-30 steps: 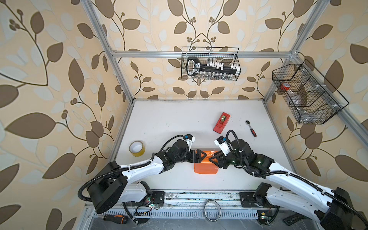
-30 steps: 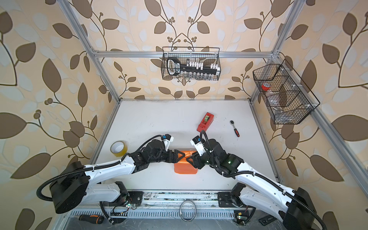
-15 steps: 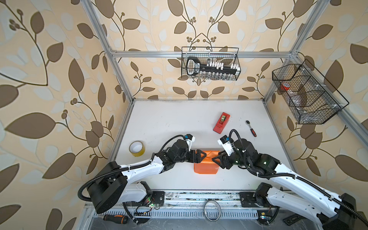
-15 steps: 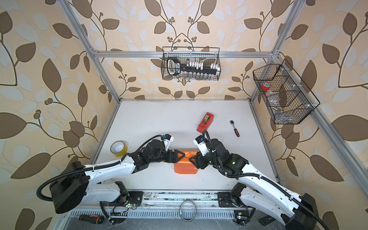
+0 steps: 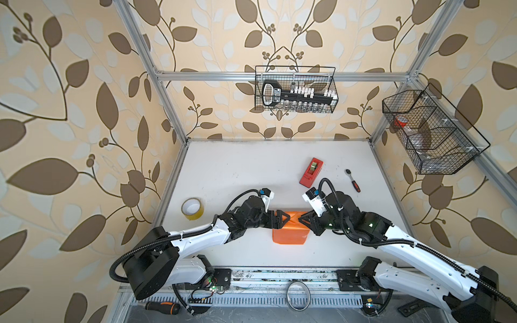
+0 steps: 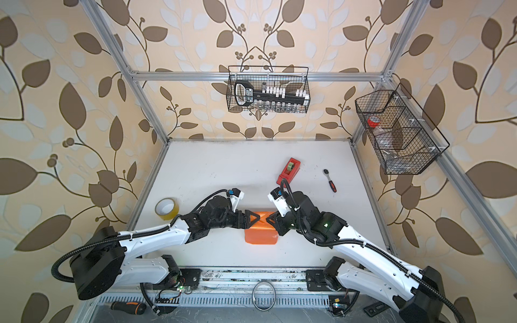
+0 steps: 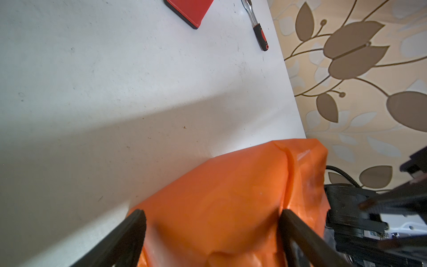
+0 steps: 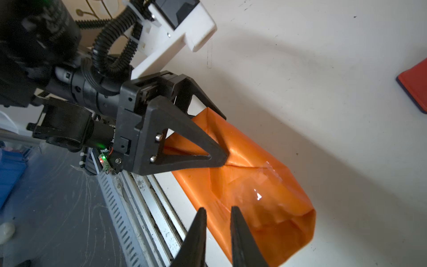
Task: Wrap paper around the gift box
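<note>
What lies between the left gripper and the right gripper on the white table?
Glossy orange paper, folded into a boxy parcel, lies between the left gripper and the right gripper; both top views show it.

White table [image 5: 246, 167], red tape dispenser [image 5: 311, 172] right of centre, ratchet wrench [image 5: 353, 180] near its right, yellow tape roll [image 5: 192, 209] at left table edge, wire basket [image 5: 295, 107] holding socket set [image 5: 296, 95] top centre, second basket [image 5: 447, 156] upper right, screwdriver [image 5: 163, 307] and metal ring [image 5: 289, 296] along the bottom.

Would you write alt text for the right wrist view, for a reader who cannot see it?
Orange paper, folded into a parcel, lies on a white table. The left gripper spreads wide jaws over one end; the right gripper, jaws narrowly apart, faces the other.
</note>
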